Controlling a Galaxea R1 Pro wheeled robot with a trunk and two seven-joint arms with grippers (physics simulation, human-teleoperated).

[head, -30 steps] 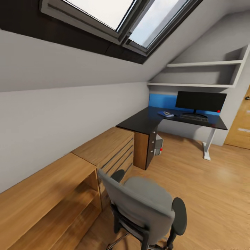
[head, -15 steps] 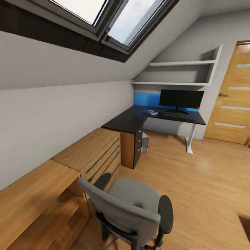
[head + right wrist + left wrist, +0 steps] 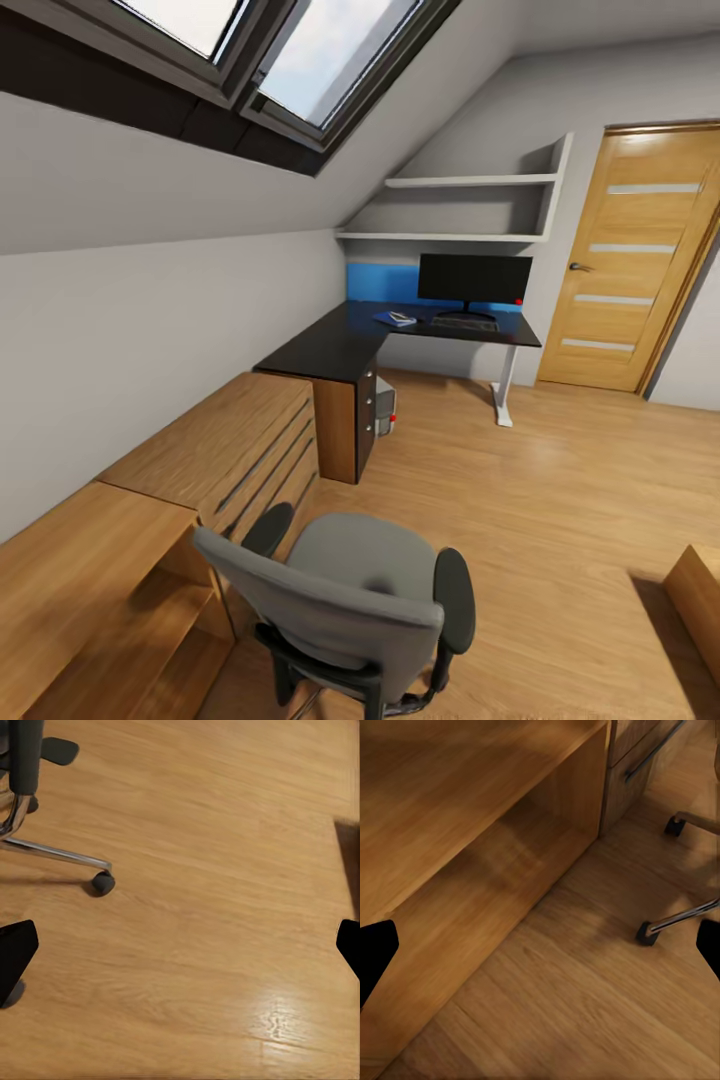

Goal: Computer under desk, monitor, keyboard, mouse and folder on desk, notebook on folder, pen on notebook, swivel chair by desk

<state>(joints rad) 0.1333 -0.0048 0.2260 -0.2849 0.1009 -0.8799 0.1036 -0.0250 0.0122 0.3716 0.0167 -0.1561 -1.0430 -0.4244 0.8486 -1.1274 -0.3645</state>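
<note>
Attic bedroom, wood floor: swivel chair sits close to bench, should roll light on casters if pushed at backrest; both hands spread wide, empty.

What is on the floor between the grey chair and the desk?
Nothing: in the head view, bare wooden floor runs from the swivel chair to the desk, with wooden drawers alongside.
</note>
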